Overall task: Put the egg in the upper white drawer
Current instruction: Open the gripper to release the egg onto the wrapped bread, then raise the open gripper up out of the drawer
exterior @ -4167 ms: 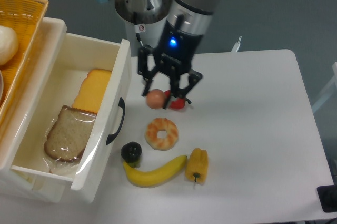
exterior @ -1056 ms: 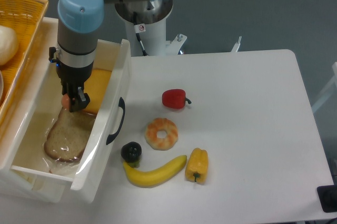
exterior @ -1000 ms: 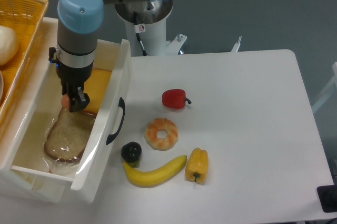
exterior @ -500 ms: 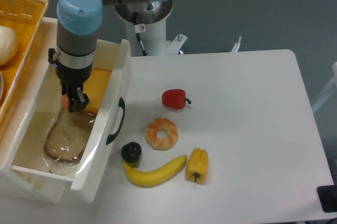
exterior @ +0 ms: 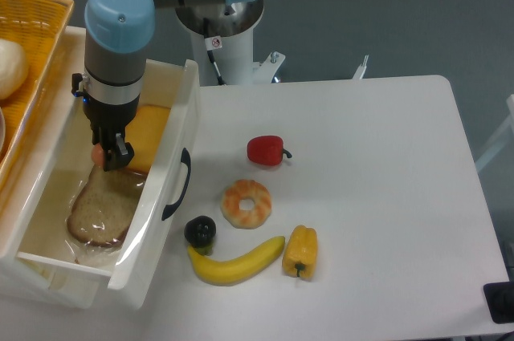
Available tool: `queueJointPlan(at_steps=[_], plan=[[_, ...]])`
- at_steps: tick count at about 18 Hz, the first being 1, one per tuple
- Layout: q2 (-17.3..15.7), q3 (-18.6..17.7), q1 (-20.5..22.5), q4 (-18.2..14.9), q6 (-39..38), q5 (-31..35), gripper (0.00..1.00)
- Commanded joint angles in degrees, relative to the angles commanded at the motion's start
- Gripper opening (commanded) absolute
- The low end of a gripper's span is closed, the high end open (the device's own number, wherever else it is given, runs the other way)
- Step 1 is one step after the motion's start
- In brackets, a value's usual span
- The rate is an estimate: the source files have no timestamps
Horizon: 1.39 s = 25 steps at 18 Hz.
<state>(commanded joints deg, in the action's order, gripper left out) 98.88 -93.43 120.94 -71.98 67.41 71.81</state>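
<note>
A grey and blue robot arm reaches down into the open large white plastic drawer (exterior: 173, 148) with a curved black handle. Its black two-finger hand (exterior: 110, 156) is closed on a small pinkish-tan egg (exterior: 98, 153), mostly hidden between the fingers, held just above a slice of brown bread (exterior: 100, 209) and beside a yellow cheese block (exterior: 144, 136) inside the drawer. On the white surface (exterior: 377, 196) to the right lie a red pepper (exterior: 265, 150), an orange shrimp ring (exterior: 246, 203), a yellow banana (exterior: 237, 262) and a yellow pepper (exterior: 300, 251).
</note>
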Motion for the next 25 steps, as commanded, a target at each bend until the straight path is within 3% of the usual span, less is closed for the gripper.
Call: queueJointPlan(at_steps=[2, 6, 10, 14, 25], plan=[[0.1, 0.0, 0.0, 0.0, 0.0, 0.0, 0.71], [0.0, 0.1, 0.1, 0.1, 0.1, 0.0, 0.73], [-0.4, 0.8, 0.4, 0.2, 0.2, -0.1, 0.91], [-0.9, 1.9, 1.2, 0.2, 0.2, -0.2, 0.98], [-5.5, 2.6, 8.3, 0.1, -1.0, -5.6, 1.0]])
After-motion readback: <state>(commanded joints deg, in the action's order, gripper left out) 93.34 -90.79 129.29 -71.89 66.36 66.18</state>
